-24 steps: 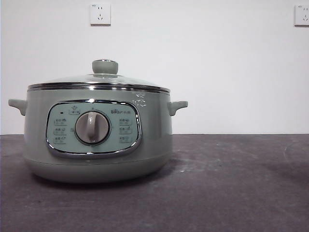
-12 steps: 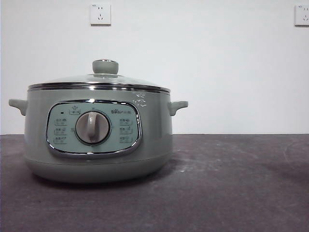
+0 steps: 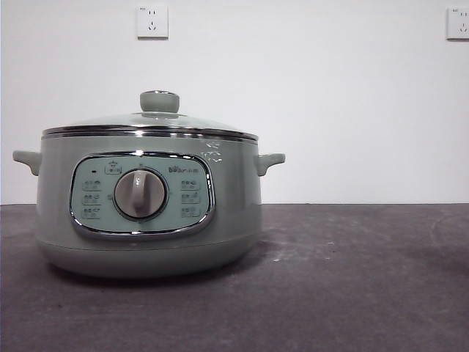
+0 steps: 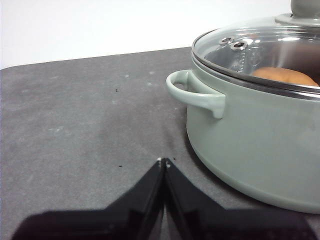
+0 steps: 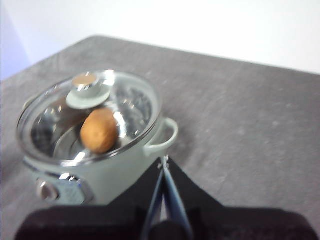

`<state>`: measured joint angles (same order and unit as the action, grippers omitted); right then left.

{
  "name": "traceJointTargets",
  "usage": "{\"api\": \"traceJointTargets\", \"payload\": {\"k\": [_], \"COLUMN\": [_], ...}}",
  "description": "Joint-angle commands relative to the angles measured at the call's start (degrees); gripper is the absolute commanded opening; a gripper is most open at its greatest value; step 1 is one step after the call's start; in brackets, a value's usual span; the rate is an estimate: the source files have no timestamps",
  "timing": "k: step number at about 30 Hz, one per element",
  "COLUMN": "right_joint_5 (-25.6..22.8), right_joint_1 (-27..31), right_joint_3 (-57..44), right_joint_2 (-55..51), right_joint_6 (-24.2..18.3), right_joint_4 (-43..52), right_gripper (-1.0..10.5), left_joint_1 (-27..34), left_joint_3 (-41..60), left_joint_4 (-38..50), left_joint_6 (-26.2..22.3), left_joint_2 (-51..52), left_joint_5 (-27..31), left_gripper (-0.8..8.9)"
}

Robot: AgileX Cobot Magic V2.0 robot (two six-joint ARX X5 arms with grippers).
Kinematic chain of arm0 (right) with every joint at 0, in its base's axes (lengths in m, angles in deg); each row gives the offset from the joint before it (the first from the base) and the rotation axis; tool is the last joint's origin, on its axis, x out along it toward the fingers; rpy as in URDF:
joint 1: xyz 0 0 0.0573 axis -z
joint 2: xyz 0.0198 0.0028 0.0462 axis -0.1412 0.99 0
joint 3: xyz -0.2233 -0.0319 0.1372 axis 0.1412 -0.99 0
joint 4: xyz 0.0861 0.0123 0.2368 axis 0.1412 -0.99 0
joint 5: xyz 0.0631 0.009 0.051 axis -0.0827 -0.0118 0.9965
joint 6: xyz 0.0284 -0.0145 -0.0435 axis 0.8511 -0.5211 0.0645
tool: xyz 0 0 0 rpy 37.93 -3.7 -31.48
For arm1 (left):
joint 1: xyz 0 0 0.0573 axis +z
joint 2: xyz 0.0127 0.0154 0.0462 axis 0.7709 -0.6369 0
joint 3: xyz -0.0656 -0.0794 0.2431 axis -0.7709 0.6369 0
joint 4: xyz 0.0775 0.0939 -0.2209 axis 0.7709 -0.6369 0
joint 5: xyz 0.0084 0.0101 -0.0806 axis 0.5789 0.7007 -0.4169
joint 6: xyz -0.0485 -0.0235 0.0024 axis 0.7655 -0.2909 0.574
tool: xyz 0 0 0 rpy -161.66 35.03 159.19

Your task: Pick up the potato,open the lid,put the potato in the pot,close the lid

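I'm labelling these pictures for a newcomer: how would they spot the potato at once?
Find the big sage-green pot on the dark table. Look down through its glass lid: the potato lies inside. It is the only orange-brown, oval thing among green, steel and glass.

Front view: the pot (image 3: 150,213) hides its own interior; the potato cannot be seen here, and the small icons on the control panel (image 3: 142,195) are too small to read. A wall socket (image 3: 459,22) at upper right is cut by the frame edge.

Left wrist view: the pot is cut off at the right and lower right edges; the lid (image 4: 260,47) and its knob (image 4: 305,7) are cropped at the top right. Only part of the potato (image 4: 285,76) shows through the glass, the rest lying below the rim.

Right wrist view: the whole frame is motion-blurred; the dial (image 5: 46,190) at lower left is indistinct.
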<state>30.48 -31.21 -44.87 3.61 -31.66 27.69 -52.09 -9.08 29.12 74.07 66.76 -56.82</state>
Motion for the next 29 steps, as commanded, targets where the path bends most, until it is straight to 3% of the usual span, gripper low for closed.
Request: {"api": "traceJointTargets", "payload": {"k": [1, 6, 9, 15, 23, 29], "right_joint_5": [0.1, -0.3, -0.3, 0.3, 17.8, 19.4], "right_joint_1": [4.1, 14.1, 20.1, 28.0, 36.7, 37.1], "right_joint_3": [-0.4, -1.0, -2.4, -14.6, -31.4, -37.6], "right_joint_2": [-1.9, -5.6, -8.8, -17.6, -27.1, -30.9], "right_joint_6": [0.5, 0.7, 4.6, 2.8, -2.6, -3.6], "right_joint_4": [0.4, 0.4, 0.6, 7.1, 12.4, 15.8], "right_gripper": [0.0, 0.0, 0.0, 0.0, 0.0, 0.0], "left_joint_1": [0.2, 0.2, 0.2, 0.2, 0.2, 0.2], "left_joint_3": [1.0, 1.0, 1.0, 1.0, 1.0, 1.0], "left_joint_4": [0.3, 0.3, 0.3, 0.3, 0.3, 0.3], "left_joint_6": [-0.5, -0.5, -0.5, -0.5, -0.5, -0.5], "left_joint_2": [0.2, 0.2, 0.2, 0.2, 0.2, 0.2], "left_joint_5": [0.0, -0.1, 0.0, -0.1, 0.0, -0.1], "left_gripper": [-0.03, -0.03, -0.03, -0.03, -0.03, -0.03]}}
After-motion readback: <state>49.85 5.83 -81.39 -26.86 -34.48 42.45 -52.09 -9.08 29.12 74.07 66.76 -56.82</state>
